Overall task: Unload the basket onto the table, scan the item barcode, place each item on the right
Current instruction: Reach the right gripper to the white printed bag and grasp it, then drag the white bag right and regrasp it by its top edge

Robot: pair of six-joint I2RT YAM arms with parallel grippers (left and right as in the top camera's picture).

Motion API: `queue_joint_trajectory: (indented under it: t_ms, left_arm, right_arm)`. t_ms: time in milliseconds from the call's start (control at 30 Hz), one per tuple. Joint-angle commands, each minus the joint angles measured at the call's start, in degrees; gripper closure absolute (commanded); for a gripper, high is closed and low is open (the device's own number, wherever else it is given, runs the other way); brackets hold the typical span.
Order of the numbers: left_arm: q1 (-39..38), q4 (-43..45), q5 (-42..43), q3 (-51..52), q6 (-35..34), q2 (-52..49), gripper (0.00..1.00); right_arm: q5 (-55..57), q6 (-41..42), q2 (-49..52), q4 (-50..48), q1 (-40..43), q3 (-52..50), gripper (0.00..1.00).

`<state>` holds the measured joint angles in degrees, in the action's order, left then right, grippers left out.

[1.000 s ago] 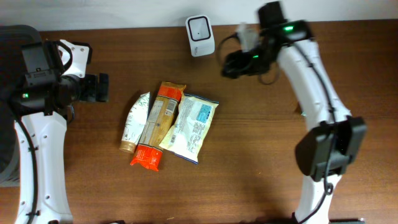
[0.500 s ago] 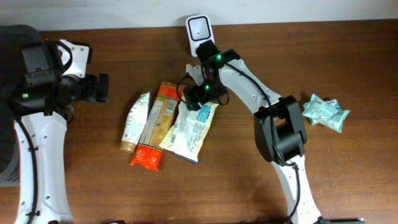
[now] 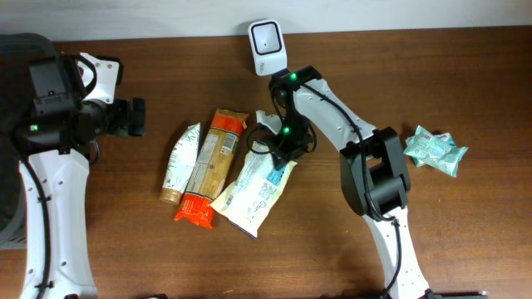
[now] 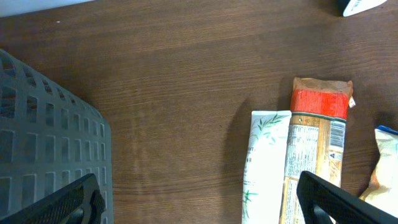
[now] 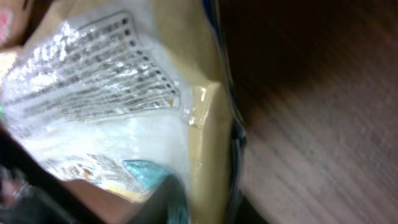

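Observation:
The white scanner (image 3: 268, 37) stands at the table's back edge. Below it lie a white tube (image 3: 181, 162), an orange-and-brown packet (image 3: 212, 166) and a white pouch with blue print (image 3: 252, 189). My right gripper (image 3: 281, 148) is shut on the pouch's upper end, and the pouch lies slanted. In the right wrist view the crinkled pouch (image 5: 112, 118) fills the left half of the frame, with a dark finger at the lower left. My left gripper (image 3: 137, 116) stays open at the left, well away from the items, with bare wood between its fingers (image 4: 74, 202).
A teal packet (image 3: 436, 149) lies on the table at the right. A grey slatted basket (image 4: 50, 124) sits at the left edge beside my left arm. The tube (image 4: 267, 162) and orange packet (image 4: 317, 143) show in the left wrist view.
My right arm came down from beside the scanner onto the white pouch and closed on its top end. The pouch has turned and slid down-left. The left arm has not moved.

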<state>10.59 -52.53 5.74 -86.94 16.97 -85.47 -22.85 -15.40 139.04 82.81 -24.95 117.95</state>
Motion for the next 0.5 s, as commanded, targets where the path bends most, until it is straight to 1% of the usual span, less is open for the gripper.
queue_joint_trajectory:
  t_ms: [0,100,267,367,433,467]
  left_arm:
    - [0.24,0.13,0.42,-0.28,0.70,0.94,0.01]
    - [0.24,0.13,0.42,-0.28,0.70,0.94,0.01]
    - [0.24,0.13,0.42,-0.28,0.70,0.94,0.01]
    - [0.24,0.13,0.42,-0.28,0.70,0.94,0.01]
    - [0.24,0.13,0.42,-0.28,0.70,0.94,0.01]
    - [0.24,0.15,0.42,-0.28,0.70,0.94,0.01]
  right_arm:
    - [-4.15,-0.61,0.63,1.33,3.28,0.13,0.96]
    - [-10.62,0.15,0.15,1.33,9.03,0.13,0.96]
    - [-11.47,8.76,-0.24,1.38,19.19,0.13,0.96]
    - [-10.95,10.19,-0.24,3.19,19.93,0.11,0.96]
    - [-8.66,12.68,-0.22,4.76,18.67,-0.11,0.91]
    - [-7.21,13.20,-0.22,5.11,17.70,-0.26,0.78]
